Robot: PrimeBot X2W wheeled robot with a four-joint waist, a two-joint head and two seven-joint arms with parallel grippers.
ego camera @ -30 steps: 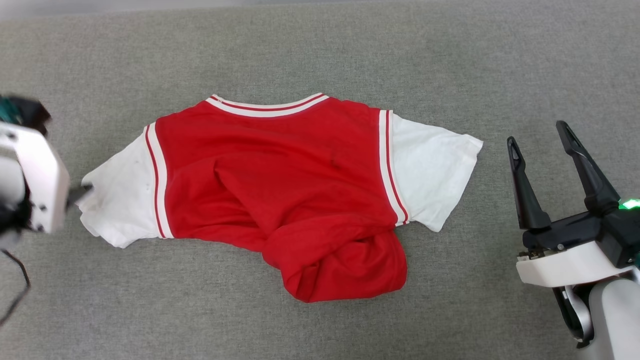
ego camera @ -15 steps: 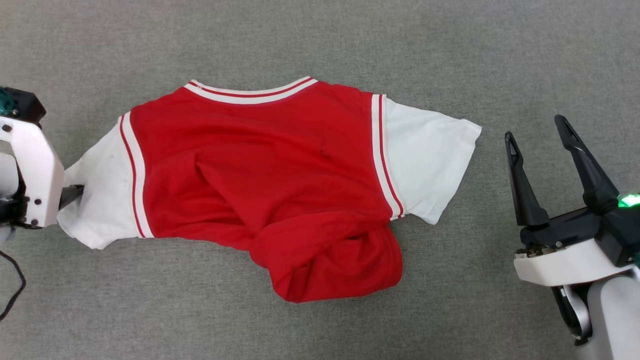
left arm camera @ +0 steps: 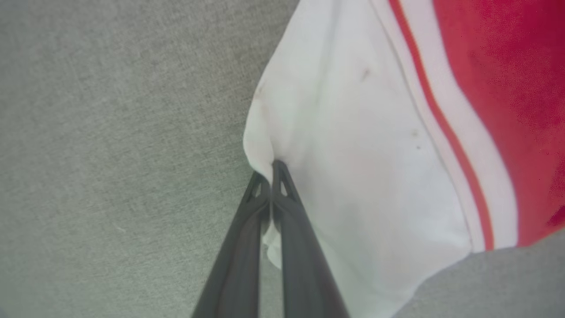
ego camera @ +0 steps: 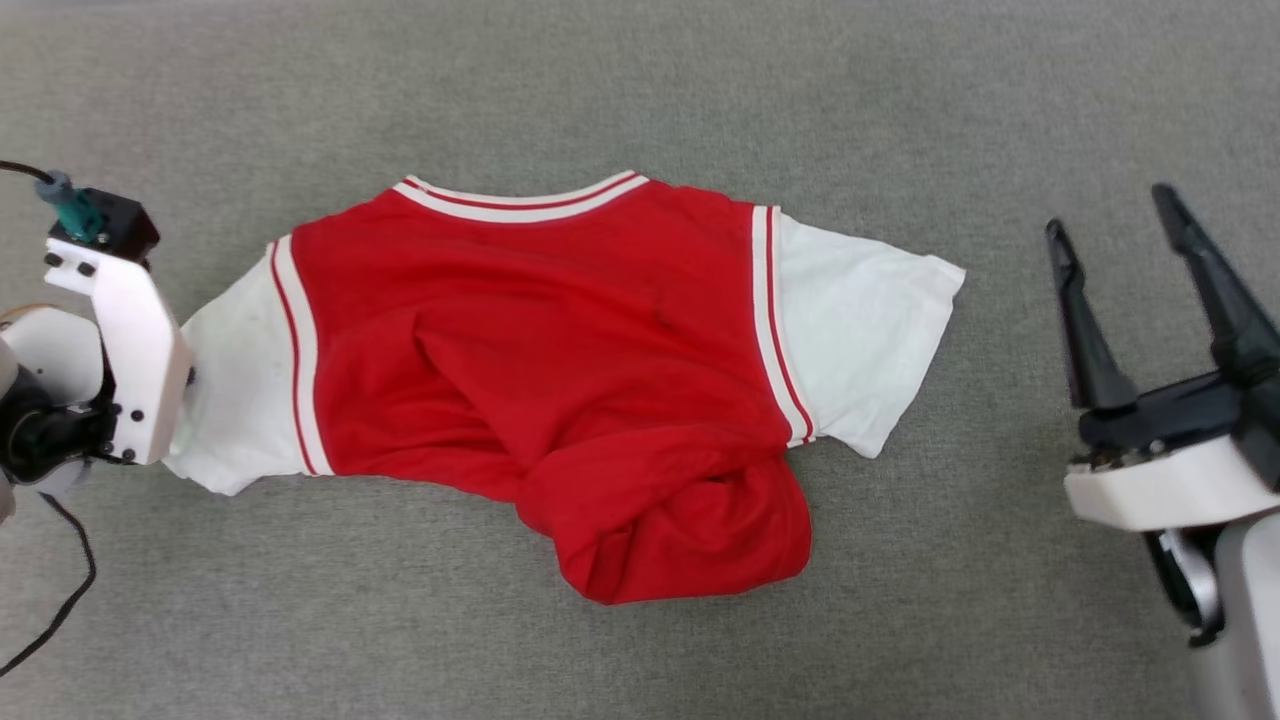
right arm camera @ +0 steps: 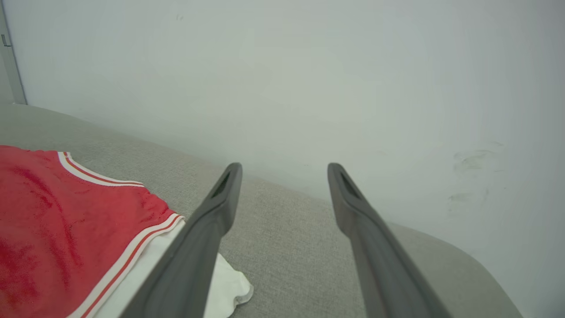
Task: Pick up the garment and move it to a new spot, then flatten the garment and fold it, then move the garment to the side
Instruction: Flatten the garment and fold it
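Pinching the outer edge of the left white sleeve [left arm camera: 353, 145], the left gripper [left arm camera: 270, 176] has its two dark fingers pressed together on a small fold of cloth, right at the sleeve's rim. That looks like a sensible place to take it: a sleeve edge gives a handle for lifting or dragging the whole piece.

The garment [ego camera: 560, 370] lies spread across the grey padded surface [ego camera: 640, 90], collar trim on the far side, sleeves out to either hand. Its red lower hem [ego camera: 690, 530] is heaped in a rumpled lump on the near side, so there's flattening to come.

Over on the other side, the right gripper [ego camera: 1110, 210] hangs clear of the right sleeve [ego camera: 860, 330], jaws spread wide, nothing between them. It's likely waiting to take that end.

Room to move? Plenty of bare grey all round the shirt. The right wrist view shows a pale wall [right arm camera: 309, 66] behind the surface's far edge, so I'd judge near and sideways the safer directions.
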